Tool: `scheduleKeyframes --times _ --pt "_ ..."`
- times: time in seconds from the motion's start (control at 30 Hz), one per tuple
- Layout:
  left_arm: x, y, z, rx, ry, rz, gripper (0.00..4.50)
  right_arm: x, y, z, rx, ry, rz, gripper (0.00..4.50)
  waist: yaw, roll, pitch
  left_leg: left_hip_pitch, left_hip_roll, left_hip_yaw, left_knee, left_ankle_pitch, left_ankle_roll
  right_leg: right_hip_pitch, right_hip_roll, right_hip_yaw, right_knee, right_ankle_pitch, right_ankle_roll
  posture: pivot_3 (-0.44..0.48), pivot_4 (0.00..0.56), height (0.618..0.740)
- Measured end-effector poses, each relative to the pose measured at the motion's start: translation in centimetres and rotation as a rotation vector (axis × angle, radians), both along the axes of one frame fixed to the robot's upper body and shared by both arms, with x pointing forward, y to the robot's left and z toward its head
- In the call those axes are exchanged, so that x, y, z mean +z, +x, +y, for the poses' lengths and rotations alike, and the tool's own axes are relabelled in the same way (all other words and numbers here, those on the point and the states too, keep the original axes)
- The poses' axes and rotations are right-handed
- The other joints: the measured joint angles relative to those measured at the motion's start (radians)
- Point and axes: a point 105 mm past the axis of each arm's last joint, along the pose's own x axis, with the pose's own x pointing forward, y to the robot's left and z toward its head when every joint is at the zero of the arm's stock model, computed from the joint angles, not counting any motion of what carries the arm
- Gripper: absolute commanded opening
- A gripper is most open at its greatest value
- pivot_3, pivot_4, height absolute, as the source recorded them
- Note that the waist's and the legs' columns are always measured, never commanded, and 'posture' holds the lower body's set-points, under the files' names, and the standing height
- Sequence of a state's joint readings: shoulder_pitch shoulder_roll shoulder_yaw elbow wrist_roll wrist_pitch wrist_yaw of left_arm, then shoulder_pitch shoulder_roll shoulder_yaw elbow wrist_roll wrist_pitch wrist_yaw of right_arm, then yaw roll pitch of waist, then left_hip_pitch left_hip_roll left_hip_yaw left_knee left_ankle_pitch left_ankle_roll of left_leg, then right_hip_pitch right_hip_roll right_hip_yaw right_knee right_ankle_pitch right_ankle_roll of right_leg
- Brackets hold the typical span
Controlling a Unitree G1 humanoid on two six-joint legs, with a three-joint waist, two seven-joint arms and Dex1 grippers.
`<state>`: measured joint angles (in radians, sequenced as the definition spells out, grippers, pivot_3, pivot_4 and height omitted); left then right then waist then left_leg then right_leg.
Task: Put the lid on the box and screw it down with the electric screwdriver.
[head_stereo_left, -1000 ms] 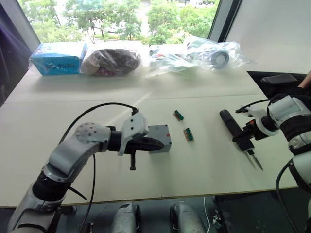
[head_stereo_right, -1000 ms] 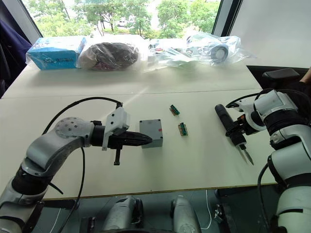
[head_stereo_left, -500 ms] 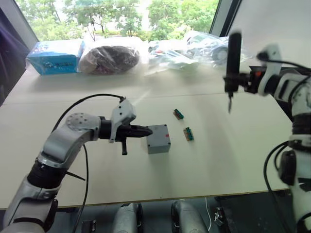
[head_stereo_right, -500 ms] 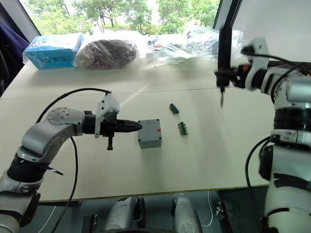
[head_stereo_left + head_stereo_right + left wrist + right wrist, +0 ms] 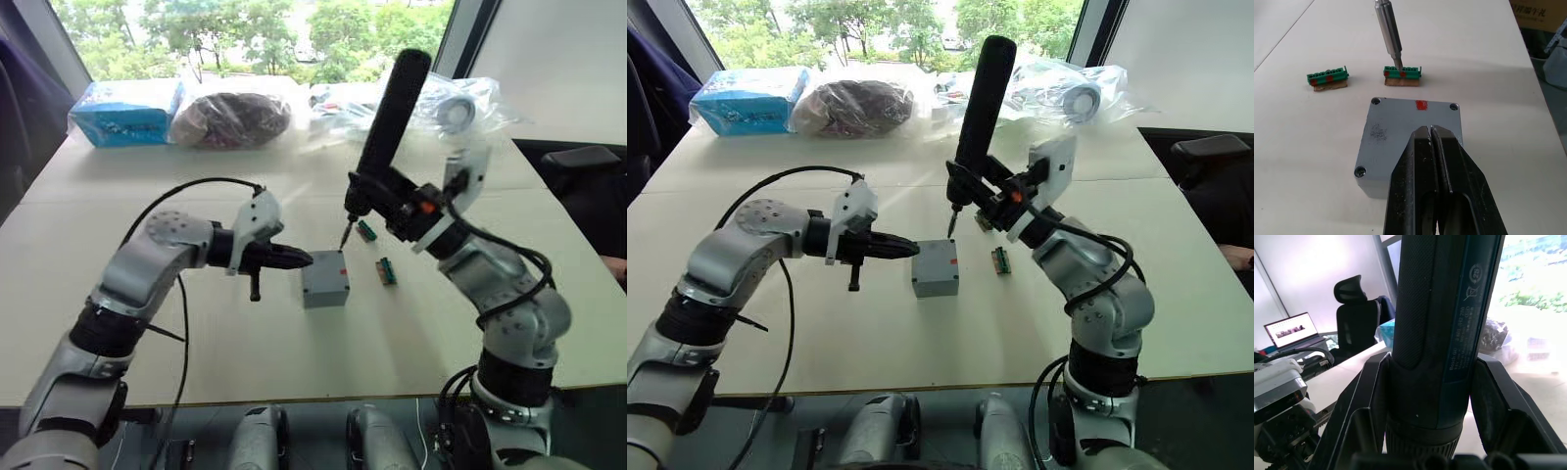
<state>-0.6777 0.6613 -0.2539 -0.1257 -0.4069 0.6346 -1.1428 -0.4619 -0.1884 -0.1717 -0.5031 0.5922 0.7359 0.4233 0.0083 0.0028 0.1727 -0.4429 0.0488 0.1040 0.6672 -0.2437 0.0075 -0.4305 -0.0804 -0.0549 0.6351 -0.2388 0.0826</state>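
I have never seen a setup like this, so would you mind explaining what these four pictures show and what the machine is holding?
This is a humanoid robot with two arms, each ending in two black fingers. The two wide pictures come from a stereo camera on its head; the other two come from cameras on its wrists.

On the pale table sits a small square grey plastic box with its flat grey lid, marked with a red spot, already on top. Two small green connector parts lie to the right of it.

The left gripper has its fingers shut, their tips over the lid. The right gripper clamps a black pen-shaped electric screwdriver, whose metal bit hangs above the lid's far edge.
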Motion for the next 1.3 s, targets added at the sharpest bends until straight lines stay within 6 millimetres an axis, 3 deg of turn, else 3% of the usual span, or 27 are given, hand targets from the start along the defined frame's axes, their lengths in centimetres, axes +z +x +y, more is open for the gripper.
scheduleKeyframes --times 0.13,0.33,1.3 --pt "-0.4 0.6 -0.8 -0.021 0.021 -0.019 0.00 -1.0 0.0 0.8 -0.011 -0.043 -0.029 1.84 -0.001 0.000 0.000 0.000 0.000 0.000 0.000 0.000 0.000 0.000 0.000 0.000 0.000 0.000 0.000 0.000 0.150 0.740" --pt "-2.7 1.7 -0.9 -0.016 0.100 -0.058 0.00 -2.7 0.8 0.9 -0.060 -0.106 -0.043 1.84 -0.001 0.000 0.000 0.000 0.000 0.000 0.000 0.000 0.000 0.000 0.000 0.000 0.000 0.000 0.000 0.000 0.150 0.740" --pt "-3.1 1.4 -1.2 -0.034 0.092 -0.061 0.00 -4.6 1.7 0.5 -0.142 -0.128 -0.088 1.84 0.002 -0.003 -0.003 0.002 0.000 0.000 0.000 0.000 0.000 0.003 0.000 0.000 0.000 0.000 0.000 0.000 0.150 0.740"
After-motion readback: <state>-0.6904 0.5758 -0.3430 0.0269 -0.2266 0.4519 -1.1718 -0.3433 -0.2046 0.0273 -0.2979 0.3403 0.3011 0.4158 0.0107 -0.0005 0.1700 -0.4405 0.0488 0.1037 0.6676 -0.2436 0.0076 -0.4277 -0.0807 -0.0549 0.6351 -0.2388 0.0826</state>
